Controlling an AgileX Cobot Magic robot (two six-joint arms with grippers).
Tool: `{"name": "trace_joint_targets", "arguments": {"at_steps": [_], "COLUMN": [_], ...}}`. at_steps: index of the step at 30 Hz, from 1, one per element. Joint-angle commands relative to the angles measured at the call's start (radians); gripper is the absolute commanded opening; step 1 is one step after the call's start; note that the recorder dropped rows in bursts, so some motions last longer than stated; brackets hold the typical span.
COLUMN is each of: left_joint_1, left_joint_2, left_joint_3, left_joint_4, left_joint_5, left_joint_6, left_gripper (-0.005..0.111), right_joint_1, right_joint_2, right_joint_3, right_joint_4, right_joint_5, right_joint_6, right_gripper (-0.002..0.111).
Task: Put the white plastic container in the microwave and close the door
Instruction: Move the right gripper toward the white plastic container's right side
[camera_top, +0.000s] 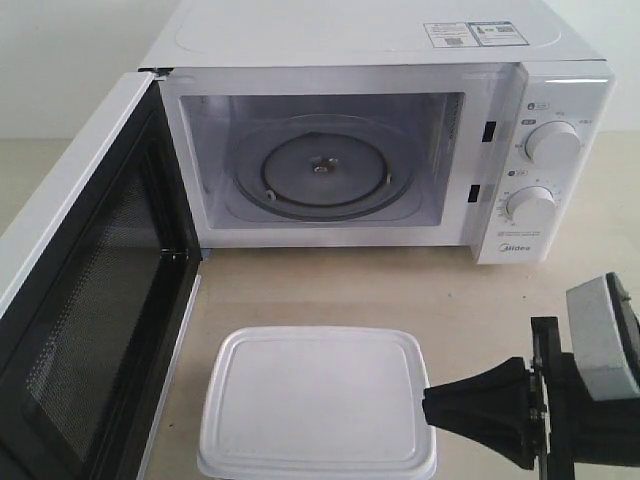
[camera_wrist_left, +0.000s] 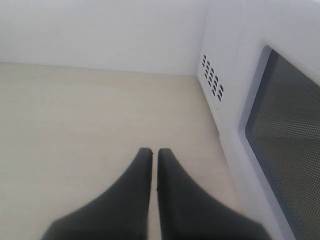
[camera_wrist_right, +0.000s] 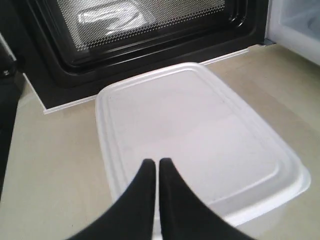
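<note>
left gripper (camera_wrist_left: 151, 151): fingers (camera_wrist_left: 175, 200) were matte black, broad-based, tapering to narrow tips.
right gripper (camera_top: 427, 405): looked the same.
bracket (camera_top: 546, 350): black plate, small fasteners, behind right gripper.
housing (camera_top: 603, 335): grey, boxy, behind right gripper.

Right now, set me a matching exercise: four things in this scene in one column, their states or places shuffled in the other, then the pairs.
Column A
1. door
2. white plastic container
3. turntable
4. right gripper

Column B
a. inside the microwave, nothing on it
b. shut, tips by the container's side
c. swung wide open
d. on the table before the microwave, lid on

Pairs: 1-c, 2-d, 3-a, 4-b
</note>
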Motion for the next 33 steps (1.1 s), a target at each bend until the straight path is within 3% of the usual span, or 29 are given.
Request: {"name": "trace_joint_targets", "arguments": {"at_steps": [1, 8, 29, 33], "left_joint_1": [-0.010, -0.010, -0.010, -0.010], "left_joint_2": [-0.003, -0.003, -0.003, -0.003], "left_joint_3": [0.004, 0.004, 0.004, 0.004], "left_joint_4": [-0.008, -0.008, -0.008, -0.008], "left_joint_5": [-0.004, -0.004, -0.004, -0.004], "left_joint_6": [-0.008, -0.008, -0.008, -0.008], "left_gripper": [0.004, 0.004, 0.004, 0.004], "right_joint_1": [0.000, 0.000, 0.000, 0.000], "right_joint_2": [0.055, 0.127, 0.205, 0.205], "right_joint_3": [0.002, 0.002, 0.002, 0.002], "right_joint_4": [-0.026, -0.168, -0.105, -0.002], "right_joint_5": [-0.013, -0.013, -0.013, -0.013], "right_joint_6": [-0.053, -0.072, -0.099, -0.061], "right_gripper": [0.000, 0.000, 0.000, 0.000]}}
